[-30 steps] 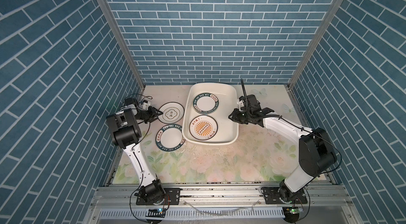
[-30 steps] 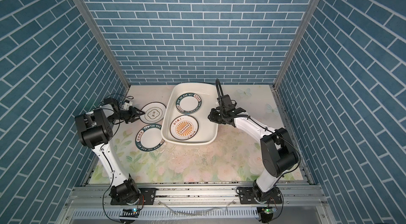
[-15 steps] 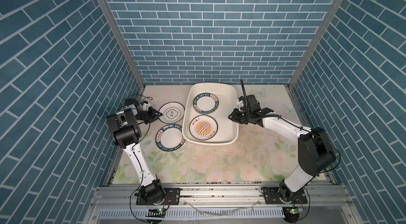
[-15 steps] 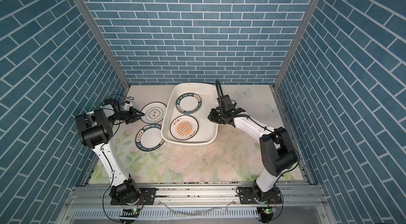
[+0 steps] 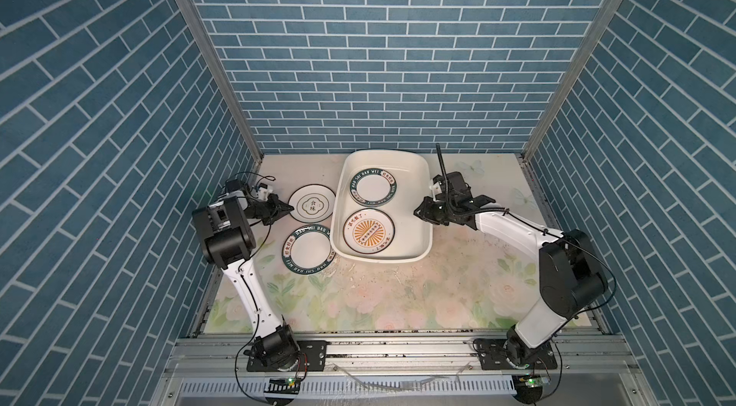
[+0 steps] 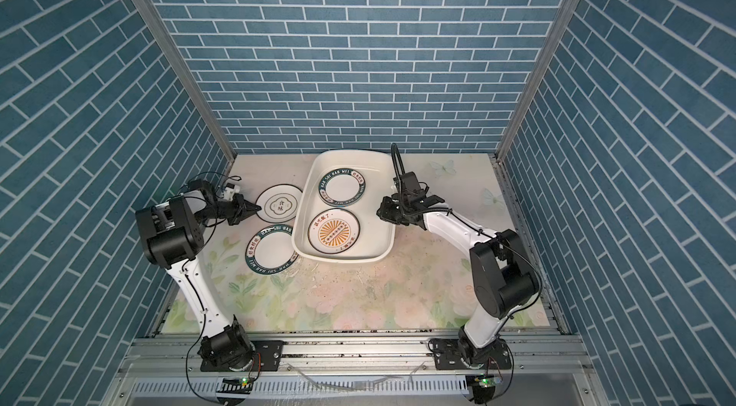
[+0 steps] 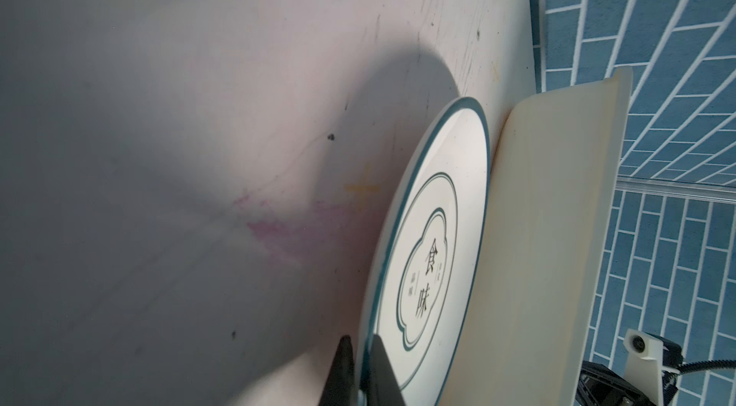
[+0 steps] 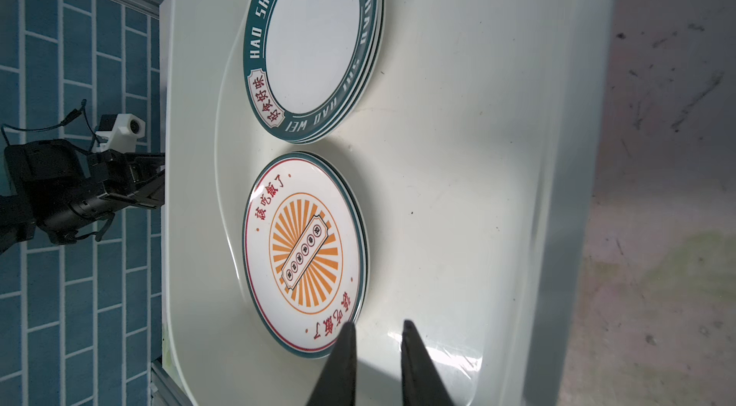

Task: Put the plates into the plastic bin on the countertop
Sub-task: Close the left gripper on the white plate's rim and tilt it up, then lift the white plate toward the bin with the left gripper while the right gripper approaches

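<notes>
Pinching the near rim of the ringed plate [image 7: 434,244], the left gripper [image 7: 360,344] has one finger over the rim and one under it, pressed together, probably because a flat plate offers no other hold. That plate lies on the countertop [image 5: 358,296], its far edge just beside the outer wall of the bin [image 5: 402,248], perhaps touching it, so the next move is likely a lift over the rim. A lettered plate [image 5: 307,250] also lies on the countertop beside the bin. Inside the bin, a lettered stack [image 5: 373,187] and a sunburst stack [image 5: 368,232] sit side by side. The right gripper [image 8: 377,326] hovers over the bin's floor by the sunburst stack, its fingers slightly spread and empty, seemingly out of the way.
</notes>
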{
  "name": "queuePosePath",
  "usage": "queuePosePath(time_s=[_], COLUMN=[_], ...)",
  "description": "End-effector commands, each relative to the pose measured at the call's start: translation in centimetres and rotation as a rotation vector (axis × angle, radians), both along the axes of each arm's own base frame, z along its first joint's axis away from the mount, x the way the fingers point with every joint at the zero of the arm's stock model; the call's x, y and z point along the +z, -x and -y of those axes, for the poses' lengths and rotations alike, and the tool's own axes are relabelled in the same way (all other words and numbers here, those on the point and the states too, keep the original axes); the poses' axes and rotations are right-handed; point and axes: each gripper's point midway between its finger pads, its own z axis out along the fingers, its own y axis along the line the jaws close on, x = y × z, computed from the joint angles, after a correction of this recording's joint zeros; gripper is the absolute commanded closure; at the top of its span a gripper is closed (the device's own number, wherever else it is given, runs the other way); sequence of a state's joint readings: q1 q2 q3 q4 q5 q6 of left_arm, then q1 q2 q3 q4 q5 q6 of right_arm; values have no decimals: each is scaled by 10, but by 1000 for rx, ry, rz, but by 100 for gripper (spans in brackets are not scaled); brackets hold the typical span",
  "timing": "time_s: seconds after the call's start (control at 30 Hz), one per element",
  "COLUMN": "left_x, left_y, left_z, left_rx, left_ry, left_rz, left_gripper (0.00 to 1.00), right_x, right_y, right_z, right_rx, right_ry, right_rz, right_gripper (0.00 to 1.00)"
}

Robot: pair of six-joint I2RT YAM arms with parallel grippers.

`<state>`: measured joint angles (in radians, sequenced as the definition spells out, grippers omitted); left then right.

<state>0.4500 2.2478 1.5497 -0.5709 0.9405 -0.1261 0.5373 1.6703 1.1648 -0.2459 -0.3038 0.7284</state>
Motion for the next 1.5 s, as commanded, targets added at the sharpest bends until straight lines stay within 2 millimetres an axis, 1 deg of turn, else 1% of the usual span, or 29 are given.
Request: queuePosePath(time_s=[0.0, 0.07, 0.1, 0.4, 0.5, 0.73, 0.83, 0.97, 1.07, 1.2, 1.33, 1.47], left_x=[-8, -3, -1, 37, 52, 97, 118, 144, 163, 189, 212, 235], left_y=[4, 3, 2, -7, -11, -20, -23, -22, -19, -13, -4, 5], left_z=[-13, -14, -15, -30, -31, -36, -35, -35, -33, -25, -15, 8], left_rx=[26, 30, 32, 56, 64, 130, 132, 132, 128, 118, 104, 44], left_ry=[-47, -38, -39, -97, -108, -114, -114, -131, -144, -136, -138, -140], left_rz=[-39, -31, -27, 49, 77, 163, 201, 238, 271, 321, 355, 390], left_gripper=[94, 99, 100, 100, 100, 100, 100, 100, 100, 100, 100, 100], right_x=[-1, -3, -3, -3, -3, 3, 5, 11, 19, 30, 47, 66], right_y=[-3, -3, -3, -5, -6, -7, -8, -9, -12, -16, -22, -28], right_z=[-2, -3, -3, -5, -4, -6, -7, -8, -11, -18, -29, -40], right_rx=[-4, -4, -3, 0, -3, 2, 2, 2, 2, 10, 44, 72], right_ry=[-19, -19, -19, -27, -28, -41, -45, -61, -84, -122, -178, -239], right_rz=[-8, -12, -12, -12, -11, -2, 4, 17, 33, 53, 85, 129], right_gripper=[78, 78, 79, 79, 79, 79, 79, 78, 77, 76, 73, 69])
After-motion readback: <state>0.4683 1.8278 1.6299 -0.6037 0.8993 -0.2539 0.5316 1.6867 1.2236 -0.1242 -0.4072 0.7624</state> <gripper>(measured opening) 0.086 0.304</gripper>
